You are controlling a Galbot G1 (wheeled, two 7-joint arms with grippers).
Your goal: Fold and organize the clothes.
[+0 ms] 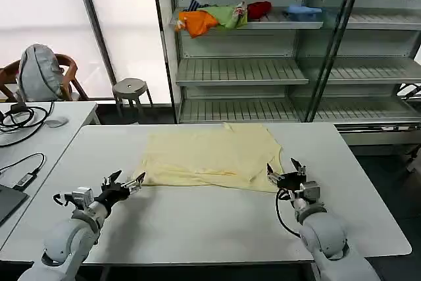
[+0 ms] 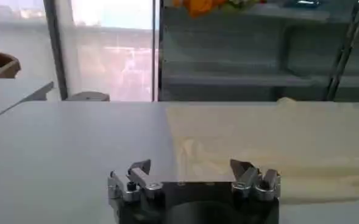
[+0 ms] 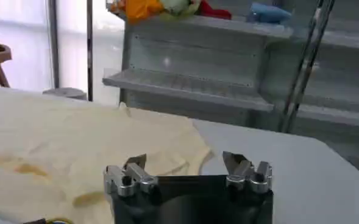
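A pale yellow T-shirt (image 1: 214,156) lies spread and partly folded on the white table (image 1: 197,222), in the far middle. My left gripper (image 1: 126,182) hovers open just off the shirt's near left corner. My right gripper (image 1: 284,171) is open at the shirt's near right corner, over its edge. In the left wrist view the shirt (image 2: 277,143) lies beyond the open left gripper (image 2: 191,167). In the right wrist view the shirt (image 3: 75,146) spreads under and beyond the open right gripper (image 3: 182,163). Nothing is held by either one.
A second desk (image 1: 39,129) with cables stands at the left. Behind the table are a metal shelf unit (image 1: 263,70) holding coloured clothes (image 1: 217,18), a round stool (image 1: 130,89) and a chair with a grey bag (image 1: 41,74).
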